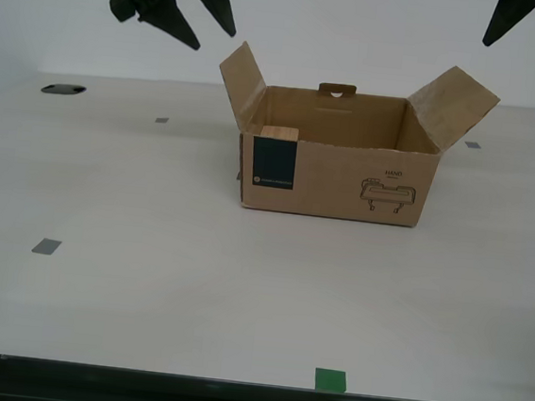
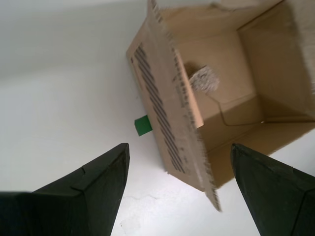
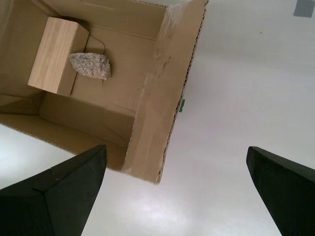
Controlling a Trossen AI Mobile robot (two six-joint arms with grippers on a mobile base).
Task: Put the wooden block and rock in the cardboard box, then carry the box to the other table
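1. Cardboard box (image 1: 336, 174) sitting open on the beige surface (image 1: 147, 274), wooden block (image 3: 56, 56) and rock (image 3: 90, 65) already inside.
2. First claw (image 3: 177, 194) and second claw (image 2: 179, 189) both spread wide, empty, hovering above.
3. Left to do: grab box, haul to other table.

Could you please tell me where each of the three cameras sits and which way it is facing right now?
Exterior view: on the robot, off the arms, facing across the beige table at the cardboard box; two grippers hang above.
First wrist view: on my first gripper, looking down into the box at the wooden block and the rock; both fingers show.
Second wrist view: on my second gripper, looking down at a box flap and the rock; both fingers show.
Shared: all three see the box.
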